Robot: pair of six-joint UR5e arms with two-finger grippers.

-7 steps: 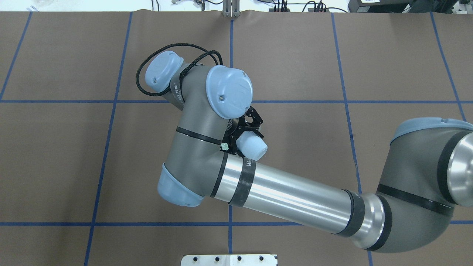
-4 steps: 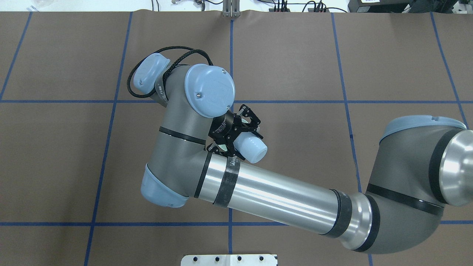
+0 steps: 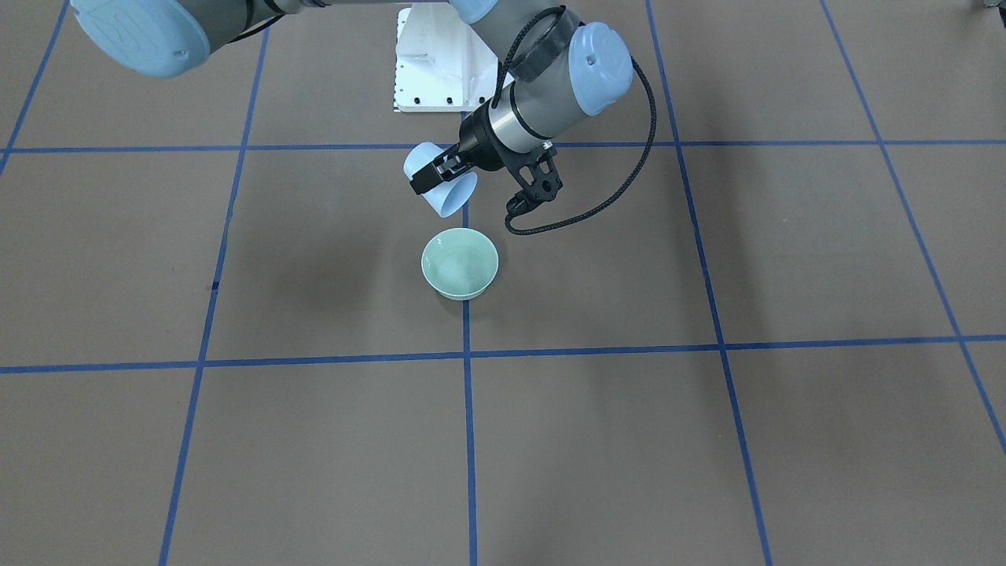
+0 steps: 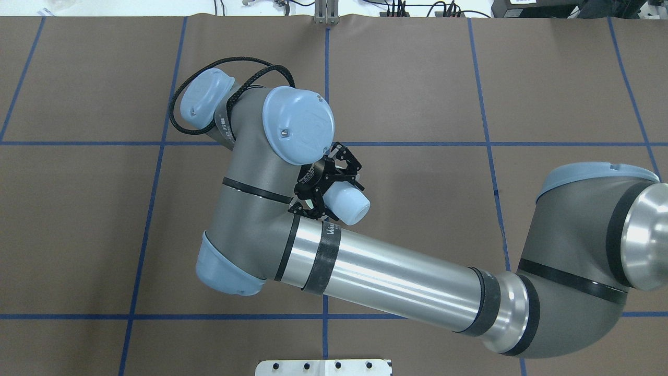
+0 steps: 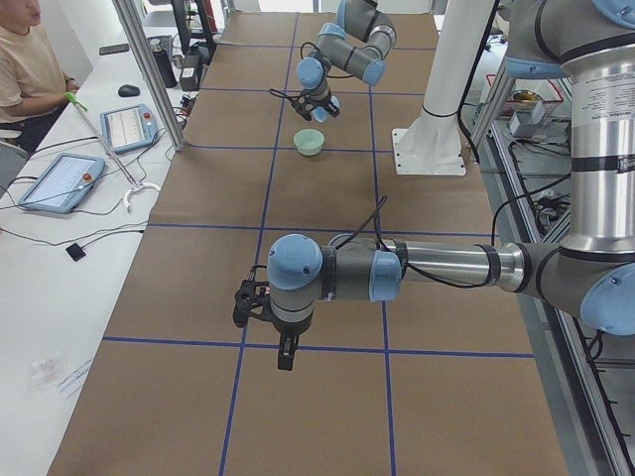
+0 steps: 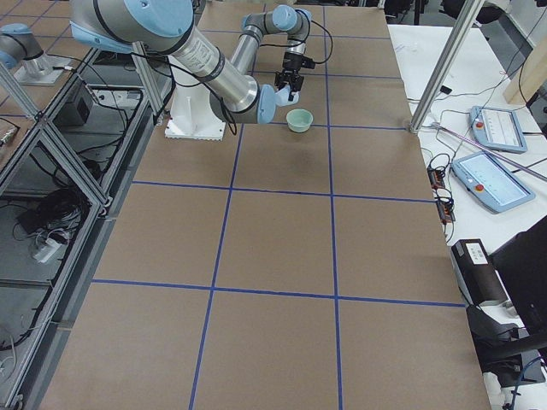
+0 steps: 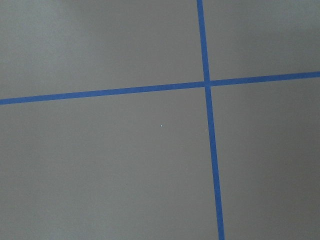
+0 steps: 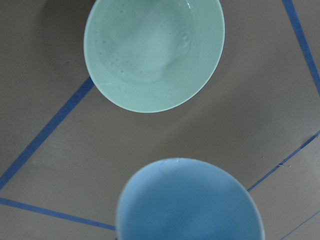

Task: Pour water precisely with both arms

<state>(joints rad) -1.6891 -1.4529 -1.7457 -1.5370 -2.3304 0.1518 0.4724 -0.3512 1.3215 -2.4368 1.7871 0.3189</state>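
My right arm (image 4: 396, 277) reaches in from the right of the overhead view. Its gripper (image 4: 334, 189) is shut on a pale blue cup (image 4: 348, 205) and holds it tilted in the air. In the front-facing view the cup (image 3: 449, 196) hangs just behind a mint green bowl (image 3: 460, 264), its mouth toward the bowl. The right wrist view shows the bowl (image 8: 152, 52) holding water with small bubbles, and the cup's rim (image 8: 187, 200) below it. In the overhead view the arm hides the bowl. My left gripper (image 5: 248, 303) hovers well above bare table; I cannot tell if it is open.
The brown table mat (image 4: 78, 209) has a grid of blue tape lines. The white pedestal base (image 3: 428, 71) stands behind the bowl. An operator (image 5: 25, 69) sits at a side bench with tablets (image 5: 60, 178).
My right wrist has swung to the left and turned, and the cup has shifted slightly left with it, still in the gripper.
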